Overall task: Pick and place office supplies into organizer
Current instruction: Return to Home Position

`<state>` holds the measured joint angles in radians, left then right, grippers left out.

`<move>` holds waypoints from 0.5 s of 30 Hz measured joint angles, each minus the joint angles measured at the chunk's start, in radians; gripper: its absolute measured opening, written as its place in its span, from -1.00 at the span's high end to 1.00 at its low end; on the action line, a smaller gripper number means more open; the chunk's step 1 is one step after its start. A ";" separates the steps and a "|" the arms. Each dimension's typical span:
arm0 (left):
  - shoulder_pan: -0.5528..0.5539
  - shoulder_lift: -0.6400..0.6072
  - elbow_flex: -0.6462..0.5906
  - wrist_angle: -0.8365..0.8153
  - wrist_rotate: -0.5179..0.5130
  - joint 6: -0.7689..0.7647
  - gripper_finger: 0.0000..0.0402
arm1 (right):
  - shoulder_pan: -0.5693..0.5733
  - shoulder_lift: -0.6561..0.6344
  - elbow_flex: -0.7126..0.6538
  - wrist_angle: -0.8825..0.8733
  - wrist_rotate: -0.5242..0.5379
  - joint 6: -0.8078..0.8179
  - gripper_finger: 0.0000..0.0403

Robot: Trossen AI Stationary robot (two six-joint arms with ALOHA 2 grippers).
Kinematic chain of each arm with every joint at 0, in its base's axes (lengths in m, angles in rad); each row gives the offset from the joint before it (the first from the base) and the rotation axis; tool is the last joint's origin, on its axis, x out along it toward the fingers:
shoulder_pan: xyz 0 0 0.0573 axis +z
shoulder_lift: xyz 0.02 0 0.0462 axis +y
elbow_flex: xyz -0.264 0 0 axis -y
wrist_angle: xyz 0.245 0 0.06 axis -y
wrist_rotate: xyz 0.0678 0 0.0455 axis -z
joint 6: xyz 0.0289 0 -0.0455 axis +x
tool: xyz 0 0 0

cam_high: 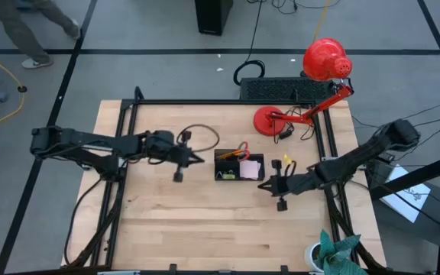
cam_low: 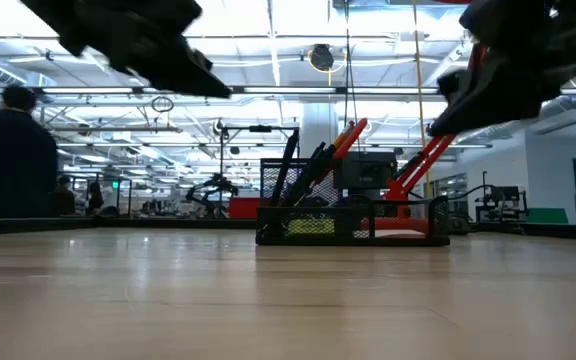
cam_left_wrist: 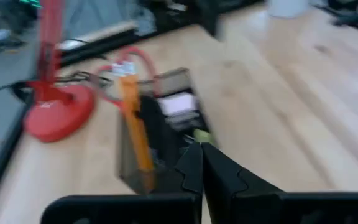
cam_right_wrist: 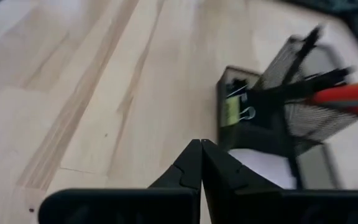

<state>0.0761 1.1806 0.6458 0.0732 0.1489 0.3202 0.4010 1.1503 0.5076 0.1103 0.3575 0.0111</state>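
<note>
Seen from above, I have a claw on each side of the organizer [cam_high: 239, 166]. It sits on the wooden surface [cam_high: 174, 229], in front of the red desk lamp [cam_high: 270, 121]. My left claw [cam_high: 195, 159] points at the organizer's left end, near it but apart. My right claw [cam_high: 266, 186] is just beside its near right corner.

The low view adds height, which the overhead picture cannot give. Both claws hang well above the surface, higher than the organizer's top. Black pens [cam_low: 290, 165] and an orange pencil [cam_low: 348, 133] lean out of its taller section.

My wrist views fill in the contents. Past my left fingers I make out the blurred red loops of the scissors [cam_left_wrist: 138, 54] beside the pencil. A pale sticky pad [cam_left_wrist: 179, 102] lies in a low compartment. Past my right fingers I see black clips [cam_right_wrist: 246, 113] and a yellow-green piece [cam_right_wrist: 230, 109] together in a small end compartment.

Only the wrist views settle my grip. On each claw the two fingers are pressed together tip to tip. They hold nothing and touch neither the organizer nor the surface.
</note>
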 joint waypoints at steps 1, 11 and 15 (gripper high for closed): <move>-0.022 -0.023 0.000 -0.033 0.000 0.001 0.97 | -0.003 -0.037 0.000 -0.026 0.001 -0.014 1.00; -0.248 -0.115 -0.013 -0.142 -0.194 0.043 0.98 | -0.099 -0.390 -0.156 -0.065 -0.043 -0.021 1.00; -0.271 -0.115 -0.097 0.013 -0.215 0.052 0.99 | -0.191 -0.527 -0.285 0.017 -0.093 0.008 1.00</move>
<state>-0.1945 1.0652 0.5489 0.0865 -0.0662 0.3725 0.2103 0.6235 0.2222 0.1277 0.2645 0.0194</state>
